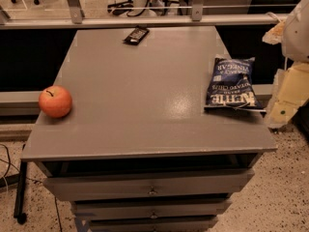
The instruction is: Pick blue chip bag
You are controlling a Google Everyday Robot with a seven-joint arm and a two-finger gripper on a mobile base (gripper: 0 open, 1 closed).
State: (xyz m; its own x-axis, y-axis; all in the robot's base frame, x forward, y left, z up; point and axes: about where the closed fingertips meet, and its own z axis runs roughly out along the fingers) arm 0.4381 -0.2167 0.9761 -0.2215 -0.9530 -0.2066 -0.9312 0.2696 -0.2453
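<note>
The blue chip bag [232, 83] lies flat on the right side of the grey cabinet top [140, 100], close to the right edge. It is dark navy foil with white "Kettle" lettering, which reads upside down from here. My gripper [289, 93] shows as a pale, partly cut-off shape at the right edge of the view. It is to the right of the bag, beyond the cabinet's edge, and apart from the bag. The white arm [297, 28] is above it.
A red-orange apple [55, 101] sits at the cabinet's left edge. A small flat black wrapper-like object [136, 35] lies at the far edge. A metal rail [145, 21] runs behind the cabinet. Drawers [152, 190] are below the front edge, with speckled floor around.
</note>
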